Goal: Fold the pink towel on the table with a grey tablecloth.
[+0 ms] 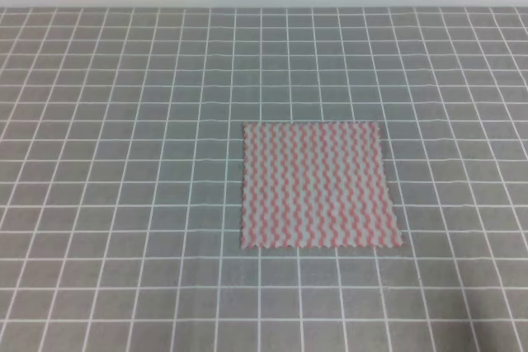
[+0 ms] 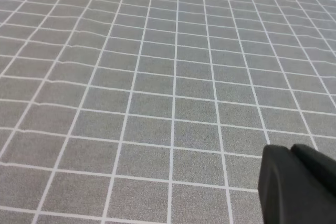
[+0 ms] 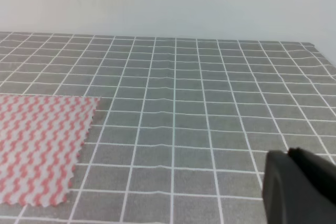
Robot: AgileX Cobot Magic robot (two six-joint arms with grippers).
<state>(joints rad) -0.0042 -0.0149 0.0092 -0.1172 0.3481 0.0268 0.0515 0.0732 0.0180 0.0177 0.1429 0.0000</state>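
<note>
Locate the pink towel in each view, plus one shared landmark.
Exterior high: towel lies flat, just right of centre.
Left wrist: not in view, only grid cloth and a dark gripper part.
Right wrist: towel at lower left, cut by the edge.
Shared landmark: the white-lined grey tablecloth.

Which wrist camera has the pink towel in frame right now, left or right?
The right wrist view: the pink towel lies flat at its lower left, two corners showing. The left wrist view shows only the grey tablecloth and a dark gripper part.
</note>
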